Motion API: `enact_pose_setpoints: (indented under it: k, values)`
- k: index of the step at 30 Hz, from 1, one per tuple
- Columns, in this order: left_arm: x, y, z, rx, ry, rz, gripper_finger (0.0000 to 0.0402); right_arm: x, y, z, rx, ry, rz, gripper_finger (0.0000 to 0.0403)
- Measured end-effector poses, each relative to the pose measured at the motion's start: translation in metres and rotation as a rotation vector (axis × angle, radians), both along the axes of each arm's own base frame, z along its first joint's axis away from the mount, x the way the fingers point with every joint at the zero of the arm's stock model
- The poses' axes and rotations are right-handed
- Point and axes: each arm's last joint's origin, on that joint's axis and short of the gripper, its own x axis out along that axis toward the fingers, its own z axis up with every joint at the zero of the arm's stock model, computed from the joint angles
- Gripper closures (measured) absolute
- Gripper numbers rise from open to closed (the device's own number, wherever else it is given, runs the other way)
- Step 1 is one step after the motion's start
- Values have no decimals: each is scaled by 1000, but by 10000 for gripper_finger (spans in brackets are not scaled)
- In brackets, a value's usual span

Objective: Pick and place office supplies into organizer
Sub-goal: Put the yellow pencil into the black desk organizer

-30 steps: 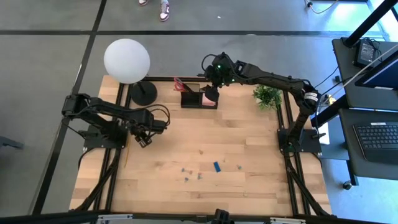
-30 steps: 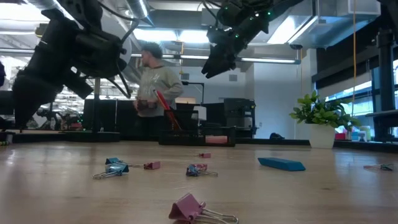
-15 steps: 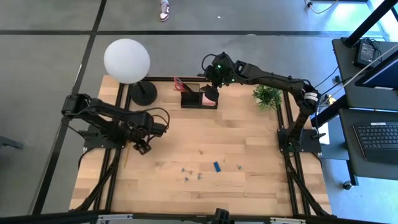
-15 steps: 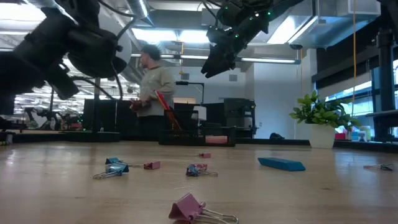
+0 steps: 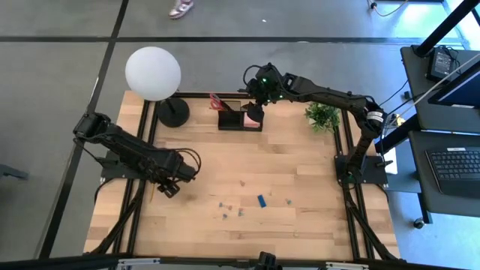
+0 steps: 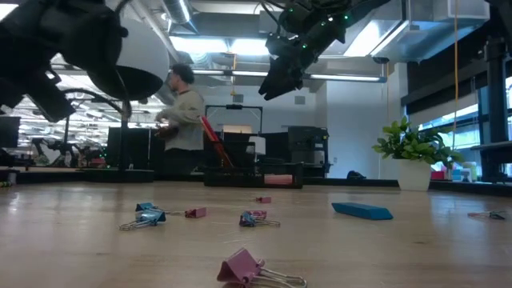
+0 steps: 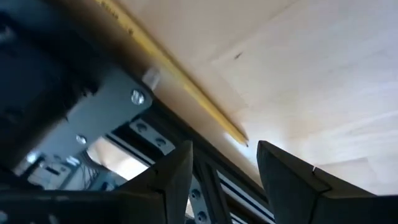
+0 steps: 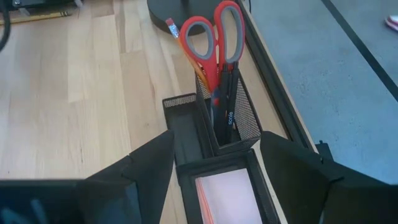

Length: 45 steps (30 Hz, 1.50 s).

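Observation:
The black organizer (image 5: 240,118) stands near the table's far edge. Red-handled scissors (image 8: 214,37) and black pens (image 8: 225,106) stand upright in its mesh cup, and the pink sticky pad (image 8: 229,194) lies in its tray. My right gripper (image 5: 257,103) hovers open above it, holding nothing. My left gripper (image 5: 169,187) is open and low over the table's left side. Its fingers point at the wooden pencil (image 7: 180,74), which lies flat along the left edge. A blue block (image 5: 261,200) and small clips (image 5: 225,209) lie on the near half.
A round black lamp base (image 5: 173,112) with a white globe (image 5: 153,73) stands at the far left corner. A green potted plant (image 5: 322,116) sits at the far right. A pink clip (image 6: 250,268) lies nearest the low camera. A person (image 6: 180,112) moves in the room behind.
My left gripper has swung toward the table's near edge and a little left, moving about level toward the pencil by the left rail. My right arm has kept still. The person behind the table has walked toward the left.

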Motion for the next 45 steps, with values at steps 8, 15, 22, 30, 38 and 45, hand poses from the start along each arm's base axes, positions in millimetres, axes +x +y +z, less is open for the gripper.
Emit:
enact_pose_setpoints:
  k: [8, 15, 22, 30, 38, 45]
  values:
    - [5, -17, -3, -3, -38, 130, 229, 0, 0, 0, 3, -1, -3, 161]
    - [1, -26, -3, 28, -29, 137, 229, 0, 0, 0, 4, -1, -3, 161]
    - [-4, -34, -3, 98, 12, 241, 229, 0, 0, 0, 4, -1, -3, 161]
    - [-6, -39, -3, 176, 42, 368, 229, 0, 0, 0, 4, -1, -3, 161]
    - [-10, -42, -4, 251, 27, 395, 242, 0, 0, 0, 3, -2, -3, 161]
    - [-18, -43, -4, 306, 72, 399, 280, 0, 0, 0, 2, -3, -2, 161]
